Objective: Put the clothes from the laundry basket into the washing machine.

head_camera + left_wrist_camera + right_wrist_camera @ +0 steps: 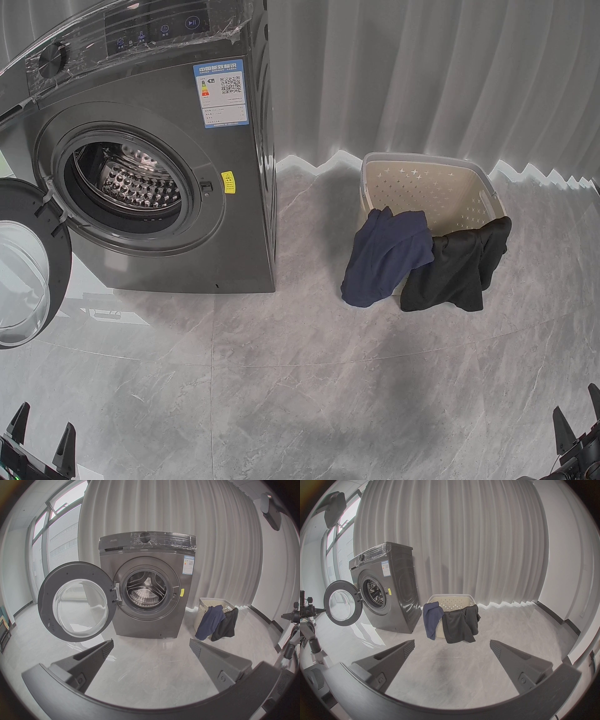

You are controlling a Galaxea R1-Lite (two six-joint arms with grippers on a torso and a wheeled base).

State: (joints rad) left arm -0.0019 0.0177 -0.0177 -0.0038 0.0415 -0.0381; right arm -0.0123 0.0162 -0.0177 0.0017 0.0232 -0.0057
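Shows a grey front-loading washing machine [187, 206] on the robot's left, door [25, 269] swung wide open and drum [134, 181] exposed; to its right, well apart across bare floor [300, 375], a cream laundry basket [431, 187] standing before the curtain [437, 75], with a navy garment [384, 256] and a black garment [456, 269] draped over the near rim, hanging down the outer side and overlapping each other. Places the left hand [151, 642] and the right hand [452, 642] low and close to the robot, each spread wide apart and holding nothing, well apart from basket and machine. Judged risks: tipping or dragging the light basket by pulling a draped garment outward; lifting both overlapping garments at once and dropping one on the floor; leaving fabric trailing over the drum's lip or caught on the door hinge; clipping the open door on the way in. Bears a blue-and-white energy label [220, 94] with a code square on the upper front, a small yellow sticker [229, 182] beside the door latch, and panel icons under plastic film [144, 25]; print left unread.
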